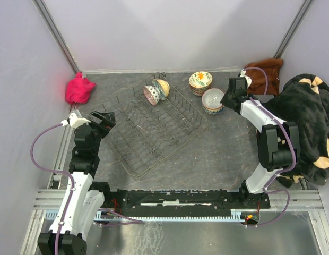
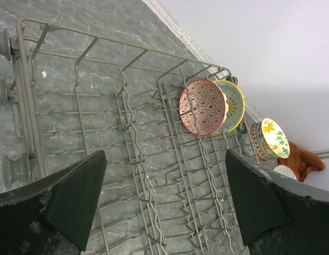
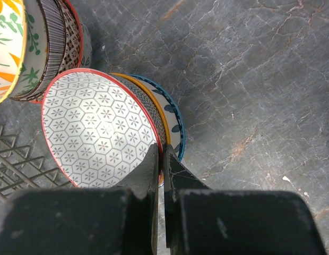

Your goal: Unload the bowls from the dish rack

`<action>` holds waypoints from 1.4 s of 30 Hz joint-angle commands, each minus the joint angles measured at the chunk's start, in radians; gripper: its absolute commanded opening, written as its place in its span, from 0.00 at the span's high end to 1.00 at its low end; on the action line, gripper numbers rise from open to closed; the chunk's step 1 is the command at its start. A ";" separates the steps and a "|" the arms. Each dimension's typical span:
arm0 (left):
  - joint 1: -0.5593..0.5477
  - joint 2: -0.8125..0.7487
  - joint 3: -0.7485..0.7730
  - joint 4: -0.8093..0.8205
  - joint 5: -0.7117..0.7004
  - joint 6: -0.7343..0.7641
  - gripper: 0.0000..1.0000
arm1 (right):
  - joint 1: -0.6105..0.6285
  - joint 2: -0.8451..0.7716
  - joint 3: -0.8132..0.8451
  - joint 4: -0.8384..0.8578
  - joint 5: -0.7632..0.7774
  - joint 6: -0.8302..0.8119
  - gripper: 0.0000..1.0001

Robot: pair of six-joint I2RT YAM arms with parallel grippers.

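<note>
The dish rack (image 1: 154, 130) lies at the table's middle, dark wire with upright tines. Two bowls stand on edge at its far end: a red-patterned one (image 1: 151, 95) (image 2: 202, 106) and a yellow-rimmed one (image 1: 162, 86) (image 2: 236, 103). Right of the rack are two stacks of bowls (image 1: 200, 82) (image 1: 213, 101). My right gripper (image 1: 228, 100) (image 3: 163, 154) is shut, empty, beside the rim of the nearer stack's top bowl (image 3: 95, 130), which is red-rimmed with a white hexagon pattern inside. My left gripper (image 1: 103, 119) (image 2: 165, 159) hangs open over the rack's near-left part, holding nothing.
A pink cloth (image 1: 79, 88) lies at the back left and a brown cloth (image 1: 265, 69) at the back right. A black-and-cream blanket (image 1: 308, 122) is heaped along the right side, beside the right arm. Pale walls close in the table.
</note>
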 commanded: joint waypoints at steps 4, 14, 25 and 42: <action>-0.002 -0.001 0.003 0.048 -0.006 0.019 0.01 | -0.004 -0.010 0.006 0.044 -0.001 0.024 0.82; -0.002 0.000 0.000 0.052 -0.012 0.018 0.01 | -0.005 -0.107 -0.029 0.055 0.045 0.014 0.58; -0.002 0.005 -0.003 0.058 -0.011 0.013 0.01 | 0.151 -0.243 0.010 0.080 0.129 -0.175 0.38; -0.001 0.018 0.060 -0.054 -0.063 0.040 0.01 | 0.650 0.273 0.567 0.071 0.178 -0.557 0.37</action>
